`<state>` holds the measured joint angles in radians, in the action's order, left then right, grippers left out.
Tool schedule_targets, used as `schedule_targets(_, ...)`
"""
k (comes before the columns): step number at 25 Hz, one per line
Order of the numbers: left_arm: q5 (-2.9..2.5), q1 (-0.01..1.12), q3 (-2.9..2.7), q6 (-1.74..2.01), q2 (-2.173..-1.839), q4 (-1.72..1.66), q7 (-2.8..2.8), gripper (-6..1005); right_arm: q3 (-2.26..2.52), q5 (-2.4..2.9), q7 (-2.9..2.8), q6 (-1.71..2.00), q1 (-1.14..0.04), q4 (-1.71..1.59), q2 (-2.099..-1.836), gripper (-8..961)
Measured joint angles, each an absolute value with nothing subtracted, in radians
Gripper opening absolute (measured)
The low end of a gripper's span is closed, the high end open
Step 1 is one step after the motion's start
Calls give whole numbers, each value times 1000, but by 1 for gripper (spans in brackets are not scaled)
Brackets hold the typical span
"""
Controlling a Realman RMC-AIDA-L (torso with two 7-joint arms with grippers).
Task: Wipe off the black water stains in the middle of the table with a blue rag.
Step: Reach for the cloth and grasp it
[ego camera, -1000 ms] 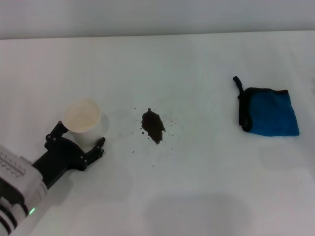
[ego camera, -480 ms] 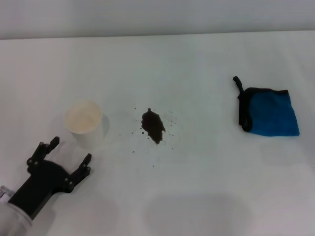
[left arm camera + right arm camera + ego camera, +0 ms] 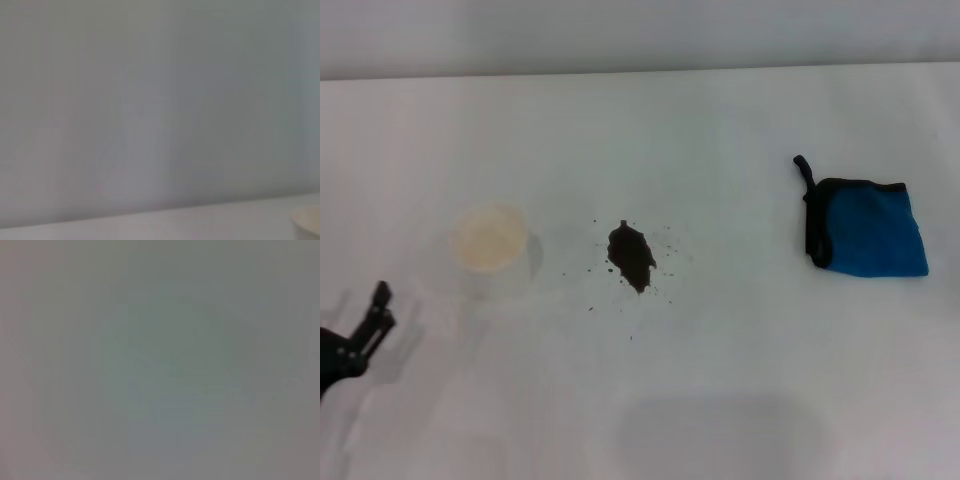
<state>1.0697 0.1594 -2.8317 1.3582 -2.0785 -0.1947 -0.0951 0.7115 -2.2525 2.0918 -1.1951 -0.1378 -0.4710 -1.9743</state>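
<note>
The black water stains (image 3: 632,257) are a small dark blotch with tiny specks around it, in the middle of the white table (image 3: 720,390). The blue rag (image 3: 868,228) lies flat at the right, its black edging and loop towards the stain, and nothing touches it. My left gripper (image 3: 350,330) is at the far left edge of the head view, mostly out of frame. One black finger (image 3: 378,310) shows, splayed open and holding nothing. It is well clear of the stain and the rag. My right gripper is out of view.
A white paper cup (image 3: 490,250) stands upright left of the stain, apart from my left gripper. Its rim also shows in the left wrist view (image 3: 307,222). The right wrist view shows only a blank grey surface.
My left gripper has let go of the cup and drawn back towards the left front edge, leaving the cup standing. The stain and the rag have not moved.
</note>
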Motion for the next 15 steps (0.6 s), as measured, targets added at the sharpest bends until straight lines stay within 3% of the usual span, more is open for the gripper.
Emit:
schedule_targets(4, 1118, 159, -2831, 1381, -2078, -167, -128, 893, 713, -2039, 1597, -1152, -154, -580, -1909, 756)
schedule_targets(7, 1136, 164, -2830, 1383, -2078, -155, -134, 893, 714, -1853, 1306, -1218, -217, -583, -1832, 756)
schedule_targets(10, 1162, 181, -2830, 1384, -2077, -121, -154, 893, 713, -1678, 1093, -1324, -288, -587, -1775, 756)
schedule_targets(15, 1170, 215, -2830, 1380, -2077, -72, -177, 893, 713, -1416, 891, -1536, -422, -637, -1712, 755)
